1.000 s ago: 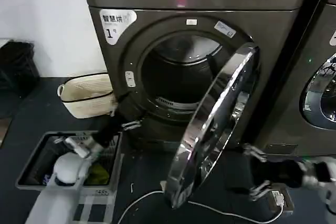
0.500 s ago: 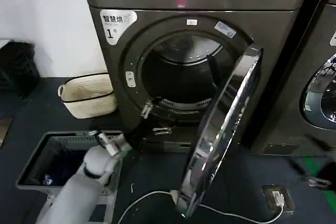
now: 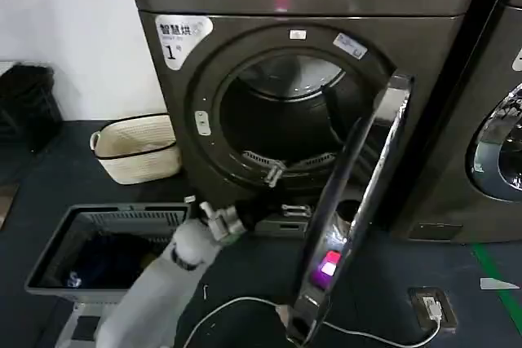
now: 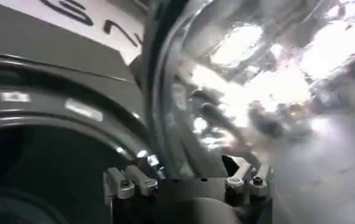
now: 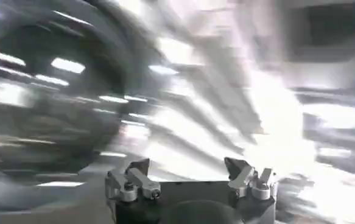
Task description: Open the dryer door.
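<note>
The dryer door stands swung wide open on the bronze-grey machine with the "1" sticker, its chrome ring seen almost edge-on. The dark drum opening is exposed. My left gripper is open at the lower rim of the opening, close to the door's inner side, with nothing between its fingers. In the left wrist view the left gripper faces the door's shiny ring. In the right wrist view my right gripper is open and holds nothing, in front of blurred surroundings.
A woven basket sits on the floor left of the machine. A grey laundry crate is under my left arm. A white cable and a floor socket lie below the door. The neighbouring machine stands at the right.
The door has swung farther open, towards the right. My left gripper moved right along the lower rim of the opening, following it. The right gripper has left the head view.
</note>
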Controlling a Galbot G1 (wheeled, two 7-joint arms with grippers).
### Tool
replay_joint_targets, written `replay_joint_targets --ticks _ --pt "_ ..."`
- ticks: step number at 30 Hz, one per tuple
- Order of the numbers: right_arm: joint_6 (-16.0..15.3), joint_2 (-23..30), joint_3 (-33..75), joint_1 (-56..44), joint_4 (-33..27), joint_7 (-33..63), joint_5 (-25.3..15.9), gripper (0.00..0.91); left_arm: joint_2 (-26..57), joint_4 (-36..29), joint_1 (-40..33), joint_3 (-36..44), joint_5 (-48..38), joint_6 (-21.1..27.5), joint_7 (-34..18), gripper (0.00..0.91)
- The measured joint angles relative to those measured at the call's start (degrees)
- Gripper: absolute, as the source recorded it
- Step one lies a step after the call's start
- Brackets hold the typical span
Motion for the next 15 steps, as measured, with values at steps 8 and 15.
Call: replay_joint_targets --ticks 8,15 --pt "0.4 0.5 6.0 0.1 -5.0 3.5 -1.5 0.907 -3.5 3.0 -2.5 4.2 1.5 -0.1 -0.1 0.907" --pt "2.0 -1.0 10.0 -0.8 -8.9 5.0 -2.2 0.907 -6.8 5.5 -4.7 7.8 2.6 0.3 -0.3 0.907"
